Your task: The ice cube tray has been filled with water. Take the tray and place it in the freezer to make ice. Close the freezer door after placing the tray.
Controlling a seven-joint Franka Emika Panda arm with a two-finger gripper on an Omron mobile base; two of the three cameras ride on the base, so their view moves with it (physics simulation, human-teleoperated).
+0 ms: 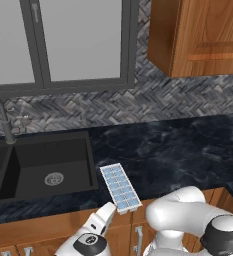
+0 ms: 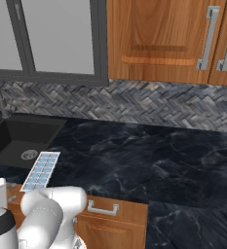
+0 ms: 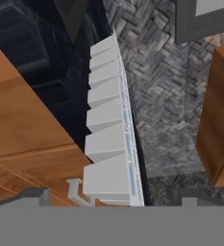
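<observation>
Counter (image 1: 178, 150): black marbled stone, running along a herringbone-tiled wall, over wooden base cabinets. Black sink (image 1: 43, 167) set into its left part, tap behind. Lying on it: one ice cube tray (image 1: 120, 188), white, pale-blue water (image 1: 117, 181) in two rows of cells, just right of the sink, its near end overhanging the front edge.
</observation>
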